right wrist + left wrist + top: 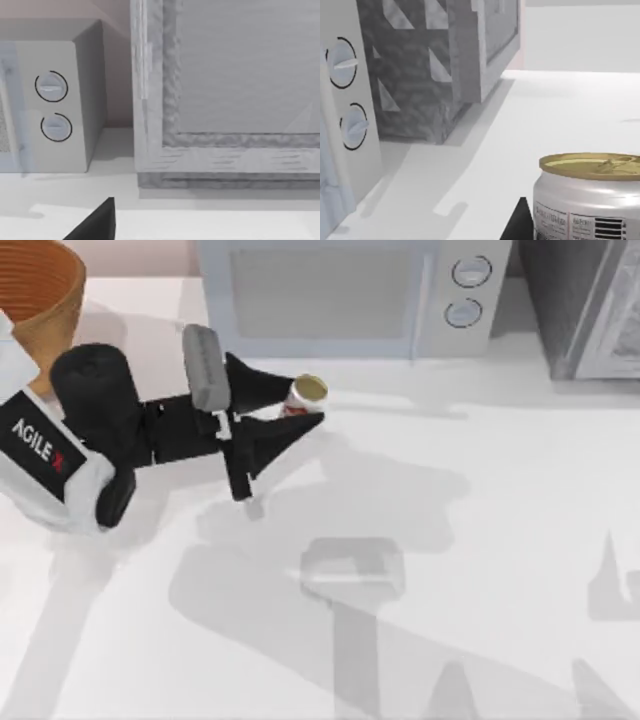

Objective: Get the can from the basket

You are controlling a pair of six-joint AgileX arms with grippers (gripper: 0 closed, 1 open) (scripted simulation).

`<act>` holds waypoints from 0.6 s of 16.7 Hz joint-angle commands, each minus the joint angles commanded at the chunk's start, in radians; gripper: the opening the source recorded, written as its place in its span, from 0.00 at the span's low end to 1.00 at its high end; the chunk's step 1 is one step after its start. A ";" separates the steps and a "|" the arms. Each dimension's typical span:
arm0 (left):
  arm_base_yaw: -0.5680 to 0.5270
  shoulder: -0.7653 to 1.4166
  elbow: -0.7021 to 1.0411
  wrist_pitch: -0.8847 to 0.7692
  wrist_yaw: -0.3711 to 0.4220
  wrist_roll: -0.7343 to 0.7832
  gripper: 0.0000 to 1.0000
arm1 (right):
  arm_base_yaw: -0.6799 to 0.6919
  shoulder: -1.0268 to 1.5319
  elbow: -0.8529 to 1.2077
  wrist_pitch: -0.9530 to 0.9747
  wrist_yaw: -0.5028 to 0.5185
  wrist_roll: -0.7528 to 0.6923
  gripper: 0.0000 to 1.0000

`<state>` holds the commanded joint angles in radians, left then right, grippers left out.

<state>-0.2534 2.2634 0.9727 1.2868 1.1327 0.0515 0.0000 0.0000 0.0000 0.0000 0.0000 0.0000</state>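
Note:
The can (306,393), silver-white with a dull gold top, sits between the black fingers of my left gripper (305,403), which is shut on it. It is held above the table, just in front of the microwave. The left wrist view shows the can (587,200) close up beside one dark fingertip (520,225). The woven orange-brown basket (40,295) stands at the far left corner, behind the left arm and apart from the can. One black fingertip (95,222) of my right gripper shows in the right wrist view.
A pale grey microwave (340,290) with two round knobs stands along the back edge. A dark grey boxy appliance (590,310) fills the back right corner. Arm shadows fall across the white table (500,540) in the middle and front.

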 joint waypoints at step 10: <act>-0.023 0.260 0.149 0.078 0.211 -0.013 0.00 | 0.000 0.000 0.000 0.000 0.000 0.000 1.00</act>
<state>-0.2760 2.5238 1.1221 1.3646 1.3436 0.0383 0.0000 0.0000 0.0000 0.0000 0.0000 0.0000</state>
